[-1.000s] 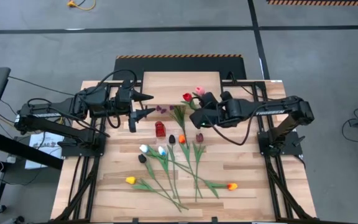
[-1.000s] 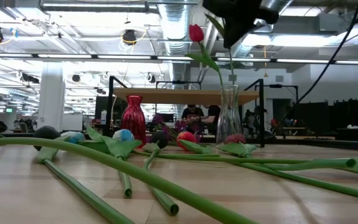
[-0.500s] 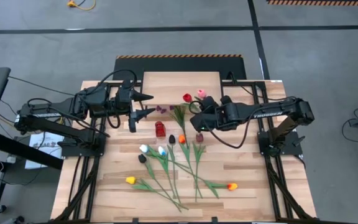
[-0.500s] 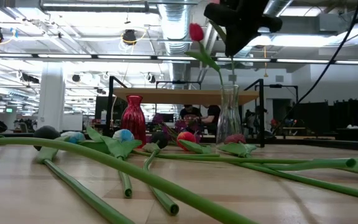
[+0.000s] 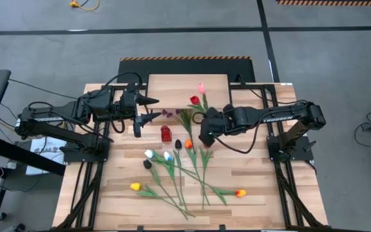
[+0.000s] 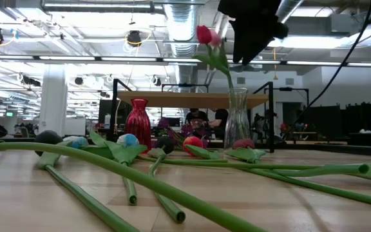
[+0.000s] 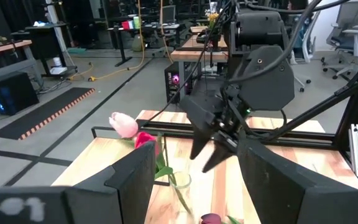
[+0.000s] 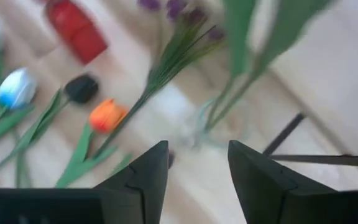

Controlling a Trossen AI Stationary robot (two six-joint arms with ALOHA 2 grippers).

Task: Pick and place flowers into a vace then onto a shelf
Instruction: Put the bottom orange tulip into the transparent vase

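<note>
From above, the right gripper hangs just past the clear vase toward five o'clock, jaws parted and holding nothing. A red tulip and a pink tulip stand in that vase, at the five o'clock corner of the shelf. The left gripper waits at the shelf's nine o'clock side, jaws spread and empty. A red vase stands between the two arms; more tulips lie loose on the table toward six o'clock.

At table height, the right gripper hovers above the clear vase, clear of the red tulip.

The left wrist camera sees the right gripper's spread tips above the vase rim.

The right wrist camera looks down between its own parted fingers onto the vase and green stems.
</note>
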